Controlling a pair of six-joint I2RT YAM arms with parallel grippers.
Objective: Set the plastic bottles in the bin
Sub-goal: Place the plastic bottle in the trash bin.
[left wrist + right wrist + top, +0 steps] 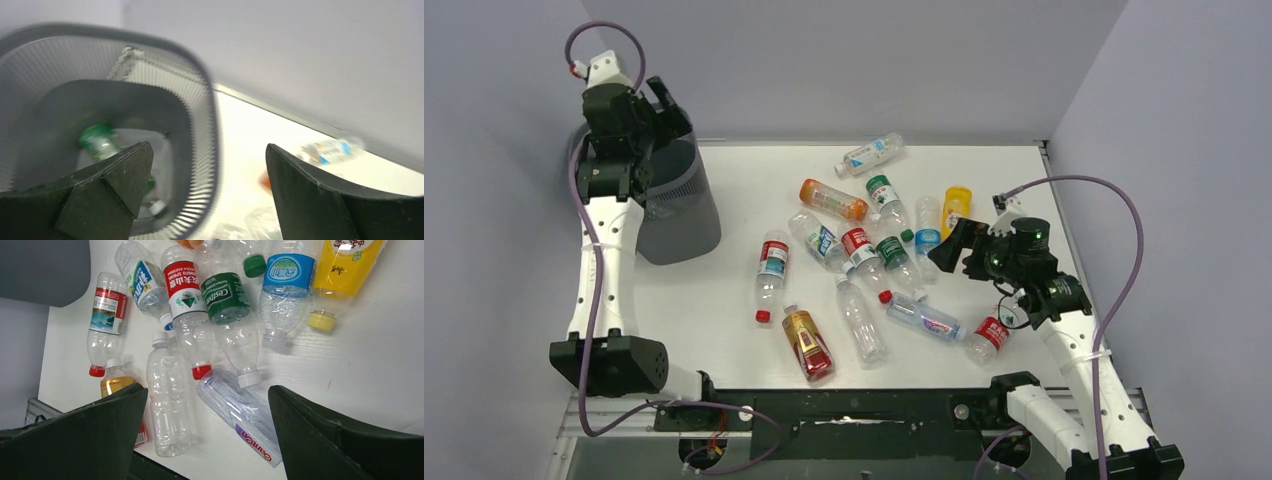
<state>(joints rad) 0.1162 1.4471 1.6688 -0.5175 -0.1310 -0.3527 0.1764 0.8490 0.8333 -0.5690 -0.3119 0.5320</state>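
**A:** Where is the left gripper (662, 102)?

**B:** It hangs over the bin (686, 215) at the table's (724, 330) far-left corner. The jaws are spread wide with nothing between them. In the wrist view, a green-labelled bottle (97, 140) lies at the bottom of the mesh.

**A:** And the other plastic bottles (864, 250)?

**B:** They lie on their sides, scattered from the table's centre toward its right edge. One sits off by the far edge. All are well apart from the bin.

**A:** So which arm is nearer?

**B:** The right one, clearly. The right gripper (952, 250) hovers above the right side of the heap, fingers wide apart and empty.

**A:** What sits under it?

**B:** In its wrist view the Ganten bottle (240, 415) lies between the fingers. Its long axis runs on a slant, with the base end pointing away toward the heap. Just left of it is an unlabelled clear bottle (167, 400), running almost straight away from the camera.

**A:** Which would you take?

**B:** I'd say the unlabelled one. It lies square across the line the jaws close along, though the gripper must shift left. The Ganten bottle would need a wrist turn first.
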